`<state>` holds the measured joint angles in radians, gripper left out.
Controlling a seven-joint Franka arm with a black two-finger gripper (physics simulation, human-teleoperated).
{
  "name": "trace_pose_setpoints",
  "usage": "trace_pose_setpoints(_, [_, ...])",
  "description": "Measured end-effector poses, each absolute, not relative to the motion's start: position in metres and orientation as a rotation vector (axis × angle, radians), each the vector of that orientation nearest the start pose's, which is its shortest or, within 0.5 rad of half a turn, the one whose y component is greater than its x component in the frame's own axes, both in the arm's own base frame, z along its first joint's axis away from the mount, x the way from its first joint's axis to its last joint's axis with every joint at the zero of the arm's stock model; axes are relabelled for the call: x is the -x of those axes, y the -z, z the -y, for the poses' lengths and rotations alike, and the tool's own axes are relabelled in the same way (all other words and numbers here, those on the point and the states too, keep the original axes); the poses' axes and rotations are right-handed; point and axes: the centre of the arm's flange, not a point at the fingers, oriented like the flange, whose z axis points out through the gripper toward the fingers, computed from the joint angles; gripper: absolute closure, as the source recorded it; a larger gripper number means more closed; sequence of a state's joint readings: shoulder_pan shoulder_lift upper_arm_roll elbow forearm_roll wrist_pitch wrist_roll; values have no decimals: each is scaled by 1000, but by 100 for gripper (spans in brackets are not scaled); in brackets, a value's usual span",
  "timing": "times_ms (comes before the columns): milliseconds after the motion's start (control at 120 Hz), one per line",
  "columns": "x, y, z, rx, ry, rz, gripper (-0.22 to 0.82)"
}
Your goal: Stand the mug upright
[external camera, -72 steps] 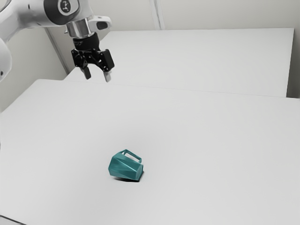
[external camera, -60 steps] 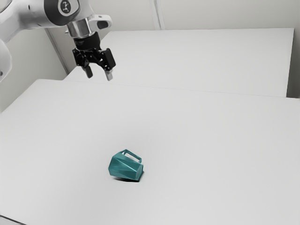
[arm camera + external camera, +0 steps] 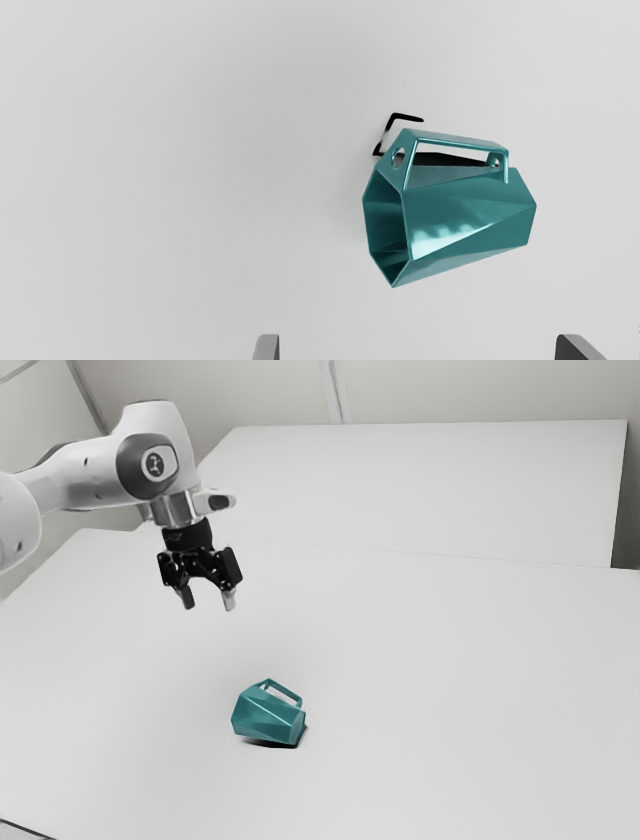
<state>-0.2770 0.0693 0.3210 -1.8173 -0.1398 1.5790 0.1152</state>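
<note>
A glossy teal faceted mug [image 3: 265, 717] lies on its side on the white counter [image 3: 450, 650], nearer than the open black two-finger end effector [image 3: 208, 603]. Probably light, rigid and slick; best gripped across its body, clear of the thin handle [image 3: 457, 141].

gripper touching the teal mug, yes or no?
Apart. The exterior view shows a strip of tabletop between the open gripper and the mug.
</note>
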Motion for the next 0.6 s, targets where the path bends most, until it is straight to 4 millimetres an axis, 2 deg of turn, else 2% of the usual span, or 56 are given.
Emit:
trace_pose_setpoints(267, [-522, -414, -47, 3418, -616, 171, 0])
trace_pose_setpoints(600, [-491, -349, -48, 3571, -730, 274, 0])
